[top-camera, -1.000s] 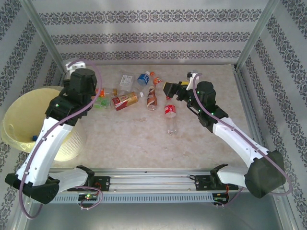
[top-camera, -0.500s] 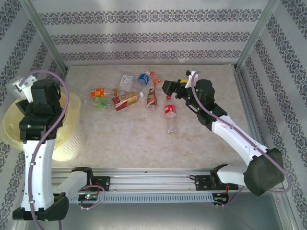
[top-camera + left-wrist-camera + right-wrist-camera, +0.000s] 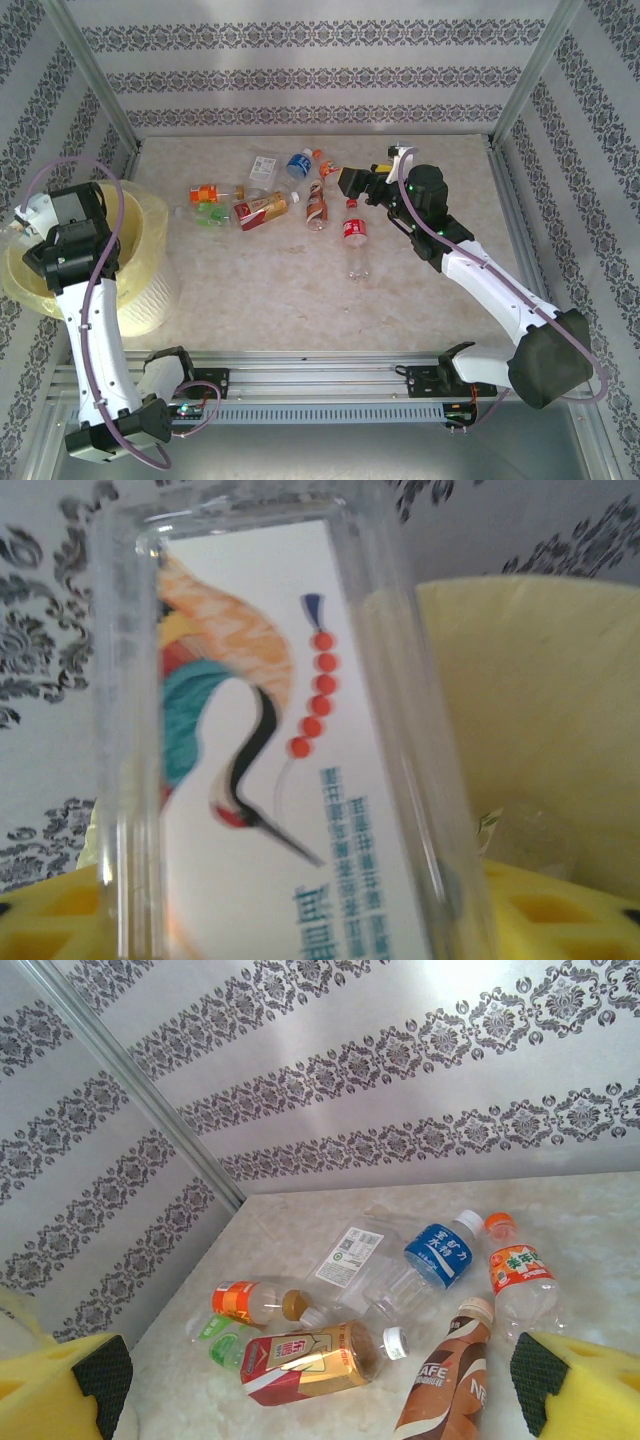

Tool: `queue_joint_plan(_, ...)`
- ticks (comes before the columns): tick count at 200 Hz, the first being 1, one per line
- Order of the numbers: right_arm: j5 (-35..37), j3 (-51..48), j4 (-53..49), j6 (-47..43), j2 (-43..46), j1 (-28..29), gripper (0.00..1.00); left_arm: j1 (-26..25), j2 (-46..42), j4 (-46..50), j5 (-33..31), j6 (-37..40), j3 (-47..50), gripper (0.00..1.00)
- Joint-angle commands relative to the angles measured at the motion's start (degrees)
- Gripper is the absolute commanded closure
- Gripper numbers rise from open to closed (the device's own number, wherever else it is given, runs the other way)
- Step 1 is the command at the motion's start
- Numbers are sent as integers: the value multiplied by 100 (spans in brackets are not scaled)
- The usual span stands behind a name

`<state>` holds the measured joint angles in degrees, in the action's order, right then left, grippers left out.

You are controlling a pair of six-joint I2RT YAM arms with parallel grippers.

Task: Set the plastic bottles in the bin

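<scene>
The left gripper hangs out past the table's left edge, over the open mouth of the bin. That is where a bottle has to be so that it drops inside instead of rolling back onto the table. In the left wrist view, the crane-label bottle, clear-walled with a white label showing a painted crane, stands upright between the yellow fingers. The bin's pale-yellow wall is just behind it and to its right. I cannot tell whether the jaws are clamped on the bottle or already slackening. Either way, it sits directly above the bin, so I judge the step in hand to be the drop.

The right gripper is spread wide with nothing between its black pads. It is tilted down toward the loose plastic bottles lying on their sides on the table. That pose suits choosing the next pick.

- Closest ahead of it, toward its right finger, is the brown café bottle.
- The red-and-gold bottle lies ahead toward the left finger.
- Farther ahead are the blue-label bottle and the orange-label bottle.

Most of the bottles remain on the table, so the task looks far from finished.
</scene>
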<state>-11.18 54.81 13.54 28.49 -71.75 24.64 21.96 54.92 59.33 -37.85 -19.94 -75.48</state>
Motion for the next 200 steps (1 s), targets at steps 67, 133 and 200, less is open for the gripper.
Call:
queue_joint_plan(67,511,58,29,102,84,59,2,133,-116,321,370,-532,-230,4)
queue_joint_plan(133,731,20,-189,244,177,58,2,20,-304,82,2033,-857,-277,0)
queue_joint_plan(200,857,-353,-195,144,520,-20,2,-1364,-198,-319,2215,-1442,-791,0)
